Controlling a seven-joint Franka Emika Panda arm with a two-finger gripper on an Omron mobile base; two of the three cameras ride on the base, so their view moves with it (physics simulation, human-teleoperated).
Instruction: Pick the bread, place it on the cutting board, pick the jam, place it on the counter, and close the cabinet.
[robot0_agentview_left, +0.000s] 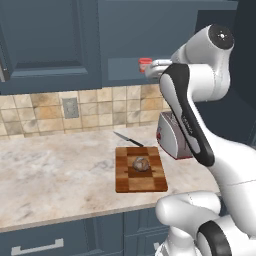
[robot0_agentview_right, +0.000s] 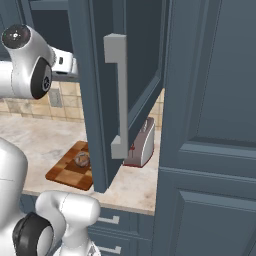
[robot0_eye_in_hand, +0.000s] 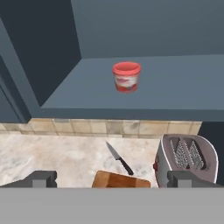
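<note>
Red jam (robot0_eye_in_hand: 127, 77) on cabinet (robot0_eye_in_hand: 175, 83) shelf, tool (robot0_eye_in_hand: 111, 179) wide open, empty, bread (robot0_agentview_left: 141, 163) on cutting board (robot0_agentview_left: 125, 180)

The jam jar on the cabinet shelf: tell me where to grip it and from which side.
Grip the small red jam jar with the pale label across its round body, below the wider rim. Come in level through the open front of the dark blue-grey cabinet: it stands upright and alone on the shelf. The end effector is open.

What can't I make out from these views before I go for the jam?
- Jam: label too small to read in the hand view; in the left base view the arm covers part of it.
- Cutting board: right base view, open cabinet door hides its right part.
- Jaws: hand view, bottom edge cuts off all but the tips.
</note>
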